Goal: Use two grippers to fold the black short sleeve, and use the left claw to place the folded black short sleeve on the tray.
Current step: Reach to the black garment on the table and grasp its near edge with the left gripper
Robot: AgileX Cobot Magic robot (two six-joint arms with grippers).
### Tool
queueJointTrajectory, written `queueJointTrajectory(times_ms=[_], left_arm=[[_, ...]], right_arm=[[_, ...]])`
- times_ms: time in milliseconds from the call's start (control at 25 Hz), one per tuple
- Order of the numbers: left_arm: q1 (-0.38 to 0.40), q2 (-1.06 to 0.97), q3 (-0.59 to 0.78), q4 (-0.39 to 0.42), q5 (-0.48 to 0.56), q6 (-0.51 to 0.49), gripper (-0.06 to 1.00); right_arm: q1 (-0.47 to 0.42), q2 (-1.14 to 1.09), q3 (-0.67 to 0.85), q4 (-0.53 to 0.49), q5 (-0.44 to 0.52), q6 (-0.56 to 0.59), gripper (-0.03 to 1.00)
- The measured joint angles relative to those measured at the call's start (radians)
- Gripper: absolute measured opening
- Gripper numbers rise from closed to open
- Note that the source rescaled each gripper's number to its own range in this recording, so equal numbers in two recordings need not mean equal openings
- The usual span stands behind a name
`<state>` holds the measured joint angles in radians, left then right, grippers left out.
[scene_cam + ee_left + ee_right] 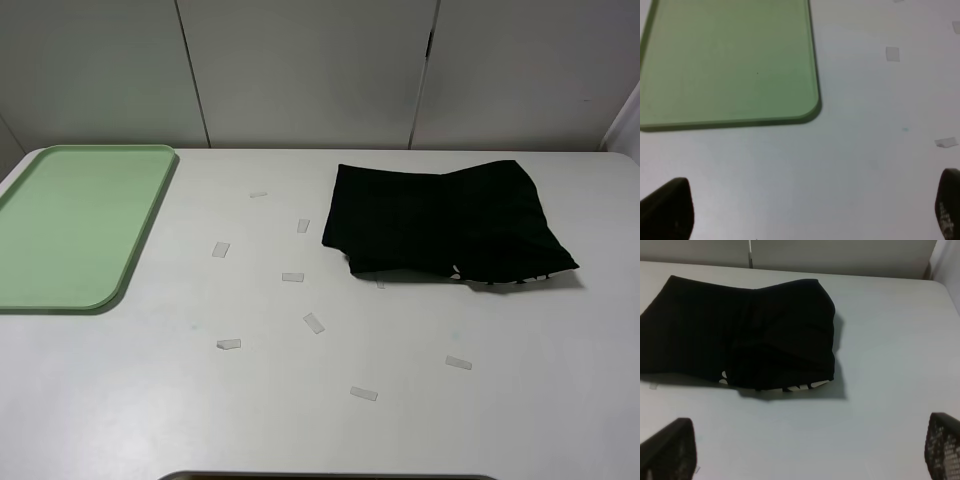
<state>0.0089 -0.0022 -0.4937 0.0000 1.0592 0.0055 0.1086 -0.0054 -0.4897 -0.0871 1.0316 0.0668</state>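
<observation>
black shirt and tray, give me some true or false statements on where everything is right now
1. The black shirt lies on the tray. False: it lies on the table, on the right side, well apart from the tray.
2. The tray holds nothing. True.
3. The left gripper is shut on the shirt. False: it is open above bare table near a corner of the tray.
4. The right gripper is open, with the shirt in front of it and not gripped. True.
5. Small tape pieces are scattered on the table between the tray and the shirt. True.
</observation>
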Motion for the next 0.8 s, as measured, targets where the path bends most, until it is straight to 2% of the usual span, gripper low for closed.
queueJointTrajectory(times_ms=[800], left_arm=[[0.0, 0.017, -0.01, 0.005, 0.0, 0.002, 0.96]], right_arm=[[0.0, 0.0, 0.0, 0.0, 0.0, 0.0, 1.0]])
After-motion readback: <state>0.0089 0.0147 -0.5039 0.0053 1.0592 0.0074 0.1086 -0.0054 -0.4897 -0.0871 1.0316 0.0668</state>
